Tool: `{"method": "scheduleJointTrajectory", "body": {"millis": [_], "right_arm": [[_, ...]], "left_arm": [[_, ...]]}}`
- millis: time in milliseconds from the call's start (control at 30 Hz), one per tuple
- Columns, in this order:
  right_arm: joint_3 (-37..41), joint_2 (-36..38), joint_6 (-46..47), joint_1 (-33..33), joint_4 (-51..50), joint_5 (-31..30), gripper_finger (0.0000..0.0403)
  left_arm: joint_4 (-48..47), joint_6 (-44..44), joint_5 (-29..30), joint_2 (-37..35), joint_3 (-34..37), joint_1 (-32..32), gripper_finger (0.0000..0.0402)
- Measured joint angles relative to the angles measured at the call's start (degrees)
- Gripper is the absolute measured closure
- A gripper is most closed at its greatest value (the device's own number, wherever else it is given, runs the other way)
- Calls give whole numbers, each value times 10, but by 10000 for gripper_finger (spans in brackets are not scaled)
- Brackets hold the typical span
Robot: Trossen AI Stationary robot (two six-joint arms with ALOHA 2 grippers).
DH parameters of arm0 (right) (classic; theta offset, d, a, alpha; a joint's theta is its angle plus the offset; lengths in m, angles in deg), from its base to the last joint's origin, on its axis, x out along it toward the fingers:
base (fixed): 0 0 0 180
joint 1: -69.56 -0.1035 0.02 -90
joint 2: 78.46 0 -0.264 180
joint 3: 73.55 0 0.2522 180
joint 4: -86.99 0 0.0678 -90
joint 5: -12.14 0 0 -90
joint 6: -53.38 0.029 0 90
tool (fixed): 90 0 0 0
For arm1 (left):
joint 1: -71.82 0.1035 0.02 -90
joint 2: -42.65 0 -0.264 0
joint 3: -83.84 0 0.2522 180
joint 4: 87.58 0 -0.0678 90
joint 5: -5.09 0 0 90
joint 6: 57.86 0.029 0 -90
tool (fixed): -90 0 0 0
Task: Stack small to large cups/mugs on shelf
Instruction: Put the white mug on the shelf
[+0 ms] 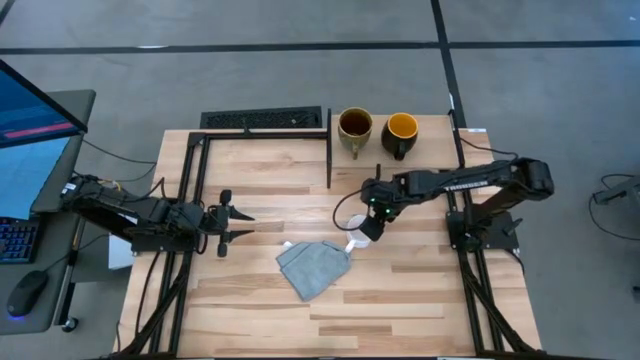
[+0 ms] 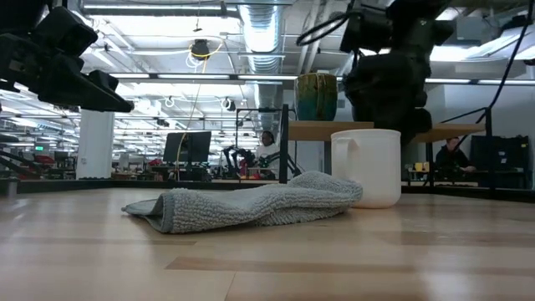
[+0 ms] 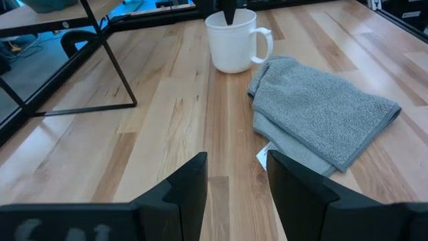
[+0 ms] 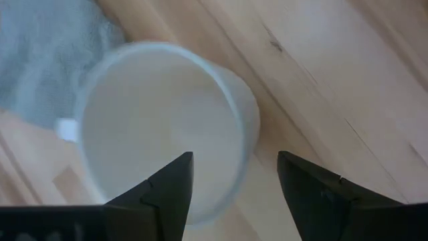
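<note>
Right gripper (image 4: 234, 181), jaws part open, holding nothing, hovers over small white ceramic mug (image 3: 232, 40) beside grey-blue cloth (image 3: 317, 110); left gripper (image 3: 236, 181) jaws open, empty, apart over counter (image 1: 420, 290).

I see a smooth, glossy white mug (image 3: 232, 41) beside a rough grey terry cloth (image 3: 317, 107). Both rest on my matt, pale planked wood tabletop (image 3: 167, 127).

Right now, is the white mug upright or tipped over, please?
Upright: the white mug stands on its base with its mouth facing up, beside the cloth.
</note>
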Motion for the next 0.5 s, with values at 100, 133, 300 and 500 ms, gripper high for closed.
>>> {"method": "scheduleJointTrajectory", "body": {"millis": [100, 133, 300, 500], "right_arm": [[0, -15, -12, 1, 2, -4, 176], [0, -20, -14, 1, 7, -6, 183], [0, -30, -24, 1, 25, -7, 240], [0, -31, -25, 1, 29, -7, 323]], "left_arm": [[-2, 0, 0, 0, 0, 0, 255], [-2, 0, 0, 0, 0, 0, 255], [-8, 0, 0, 0, 0, 0, 255], [-8, 0, 0, 0, 0, 0, 255]]}}
